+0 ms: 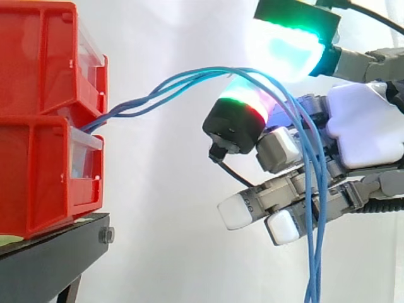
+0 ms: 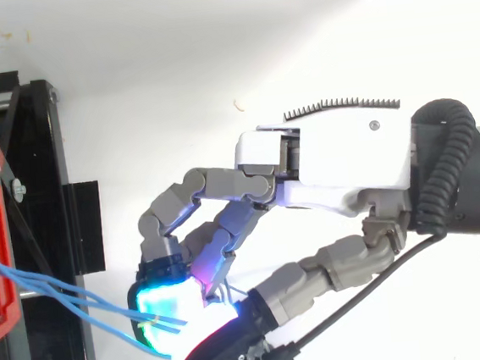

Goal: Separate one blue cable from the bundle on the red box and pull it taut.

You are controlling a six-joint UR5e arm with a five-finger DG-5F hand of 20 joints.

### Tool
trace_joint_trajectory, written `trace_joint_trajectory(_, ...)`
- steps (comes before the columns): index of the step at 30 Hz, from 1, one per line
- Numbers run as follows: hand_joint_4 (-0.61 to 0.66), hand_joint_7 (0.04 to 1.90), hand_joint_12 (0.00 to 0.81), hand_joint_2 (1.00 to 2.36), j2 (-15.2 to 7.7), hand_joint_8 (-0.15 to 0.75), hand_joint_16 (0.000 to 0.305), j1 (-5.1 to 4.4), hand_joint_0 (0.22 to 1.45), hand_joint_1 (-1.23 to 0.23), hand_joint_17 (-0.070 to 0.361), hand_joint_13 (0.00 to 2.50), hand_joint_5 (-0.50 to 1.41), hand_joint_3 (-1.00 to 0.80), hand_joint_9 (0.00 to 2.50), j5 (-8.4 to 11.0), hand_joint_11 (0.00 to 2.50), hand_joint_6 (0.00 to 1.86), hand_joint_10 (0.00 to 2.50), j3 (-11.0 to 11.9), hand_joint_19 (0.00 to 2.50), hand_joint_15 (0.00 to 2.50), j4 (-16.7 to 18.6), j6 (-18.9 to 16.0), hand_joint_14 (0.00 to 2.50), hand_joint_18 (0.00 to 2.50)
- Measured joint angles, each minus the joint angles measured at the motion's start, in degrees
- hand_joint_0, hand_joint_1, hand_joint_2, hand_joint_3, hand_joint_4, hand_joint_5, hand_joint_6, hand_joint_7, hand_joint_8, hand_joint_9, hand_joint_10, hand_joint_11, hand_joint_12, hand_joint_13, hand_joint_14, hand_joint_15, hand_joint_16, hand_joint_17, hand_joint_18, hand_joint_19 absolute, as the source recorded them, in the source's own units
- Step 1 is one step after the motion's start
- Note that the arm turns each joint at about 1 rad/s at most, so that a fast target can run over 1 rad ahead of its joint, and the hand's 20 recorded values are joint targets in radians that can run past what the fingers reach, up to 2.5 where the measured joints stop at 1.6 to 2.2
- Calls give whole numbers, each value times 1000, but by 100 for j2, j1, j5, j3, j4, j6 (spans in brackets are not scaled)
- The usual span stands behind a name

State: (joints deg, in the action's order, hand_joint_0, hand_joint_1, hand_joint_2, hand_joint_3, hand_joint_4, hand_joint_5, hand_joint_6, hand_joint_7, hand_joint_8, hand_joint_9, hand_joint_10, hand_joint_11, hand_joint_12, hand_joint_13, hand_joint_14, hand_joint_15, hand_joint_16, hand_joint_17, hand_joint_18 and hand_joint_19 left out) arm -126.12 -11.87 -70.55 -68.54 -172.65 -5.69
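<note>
White curtain (image 1: 164, 240) hangs behind two stacked red bins (image 1: 38, 126) on a black stand (image 1: 50, 259). Blue cables (image 1: 183, 82) come out where the upper bin meets the lower one, twist together and arch away from the bins to the robot hand (image 1: 363, 126), which is well apart from the bins at about their height. The robot hand is curled round the bundle. The strands lie over a fingertip (image 1: 249, 104) glowing green and red, beneath a cyan one, then drop straight down across the other fingers.

Red bins (image 1: 38, 113) at the frame's left sit on a black stand (image 1: 50, 252) — blue cables (image 1: 146, 98) run across a white curtain (image 1: 158, 221). The hand (image 1: 363, 126) is grey-linked, white-shelled — its pads (image 1: 287, 50) glow cyan-green, red-banded and plain white.
</note>
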Motion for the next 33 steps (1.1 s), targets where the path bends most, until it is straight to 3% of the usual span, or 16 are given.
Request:
trace_joint_trajectory(7,-64,1007,366,1001,0,284,51,0,726,-913,114,566,-192,-477,875,6,738,888,16,0,460,258,27,47,8,568)
trace_joint_trajectory(13,27,969,359,1004,0,268,51,0,774,-942,114,567,-216,-444,819,6,717,894,17,2,440,246,29,50,8,586)
trace_joint_trajectory(15,54,938,360,1000,0,269,51,0,712,-936,116,567,-220,-492,814,6,727,885,19,4,438,252,29,50,8,583)
trace_joint_trajectory(21,130,963,405,1000,0,330,59,0,490,-687,133,572,-181,-500,909,7,721,843,16,3,513,283,27,54,8,541)
trace_joint_trajectory(28,134,1032,399,1000,0,334,56,-1,535,-519,127,614,-152,-500,1023,7,718,805,19,3,547,286,27,101,8,555)
trace_joint_trajectory(33,133,996,384,1000,0,325,54,-19,585,-537,121,641,-153,-500,1047,21,728,796,18,1,544,290,29,124,9,579)
